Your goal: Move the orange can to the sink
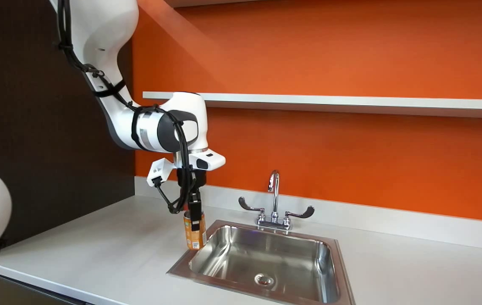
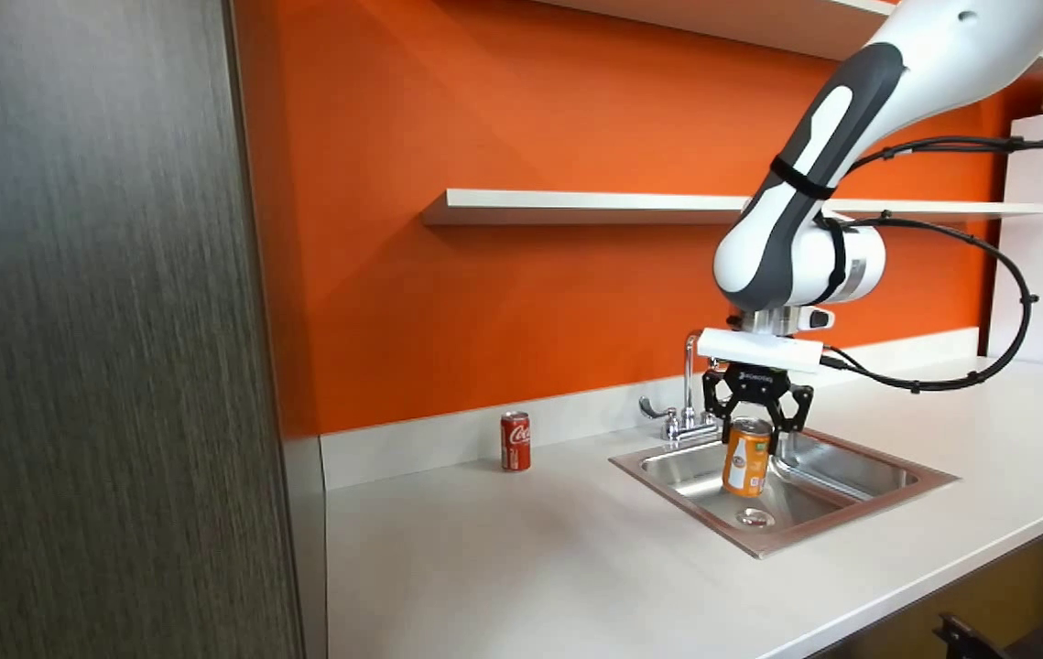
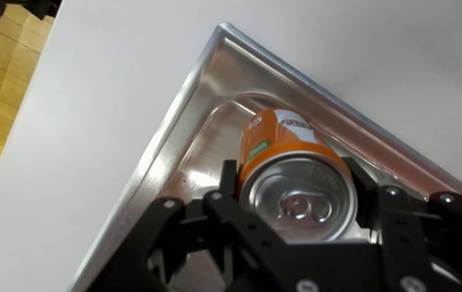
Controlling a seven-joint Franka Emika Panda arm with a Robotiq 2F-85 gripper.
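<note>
The gripper (image 2: 750,441), sink (image 1: 283,252) below, pinches the can (image 2: 746,462) near its top. Its sides may slip or dent; squeeze softly.

The sink (image 1: 283,252) lies open from above, with the faucet (image 1: 275,207) obstructing one edge.
</note>
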